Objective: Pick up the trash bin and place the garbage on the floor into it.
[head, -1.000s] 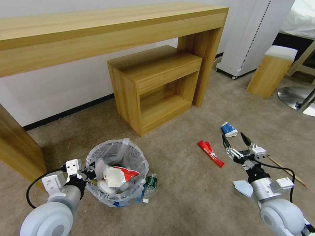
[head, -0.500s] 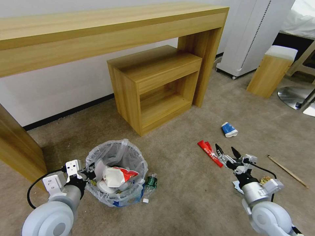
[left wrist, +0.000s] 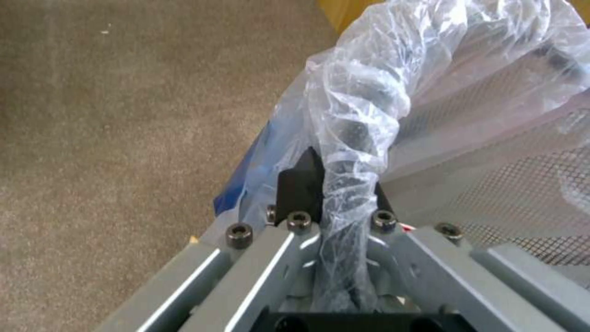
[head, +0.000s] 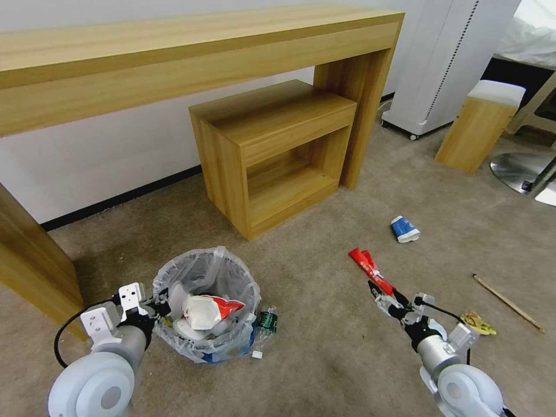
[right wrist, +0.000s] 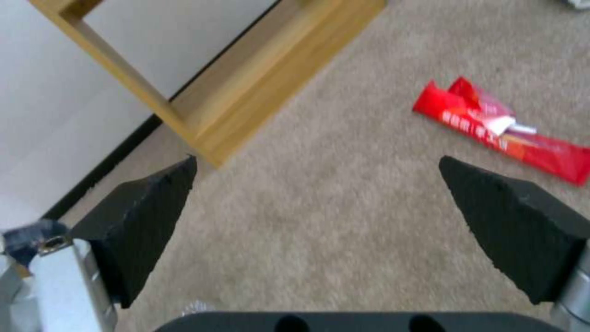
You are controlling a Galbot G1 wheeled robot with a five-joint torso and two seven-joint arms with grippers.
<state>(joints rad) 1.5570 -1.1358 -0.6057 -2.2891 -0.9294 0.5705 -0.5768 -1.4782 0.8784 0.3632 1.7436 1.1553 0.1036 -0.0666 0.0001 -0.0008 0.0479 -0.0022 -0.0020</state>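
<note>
Left gripper [head: 157, 306]: its jaws are closed on the bagged rim of the trash bin, at the bin's left side; the left wrist view shows the dark pads [left wrist: 299, 186] pressing the crinkled plastic between them.
Trash bin [head: 231, 347]: it stands on the floor, just right of the left jaws, lined with a translucent bag; a crushed red-white cup [head: 204, 310] and other litter lie inside.
Small bottle [head: 265, 323]: on the floor, touching the bin's right side, on the side away from the left jaws.
Floor [head: 324, 347]: beige-brown carpet between the two grippers.
Red wrapper [head: 370, 269]: it lies flat on the floor, just ahead of the right jaws; in the right wrist view it is beyond the tips, toward the right finger.
Right gripper [head: 387, 297]: well above the floor, its jaws are wide apart and hold nothing; the black fingertips [right wrist: 147, 216] have only carpet between them.
Blue-white cup [head: 404, 228]: on the floor, farther ahead of the right jaws, past the wrapper.
Wooden stick [head: 508, 302]: on the floor, to the right of the right jaws, well apart.
</note>
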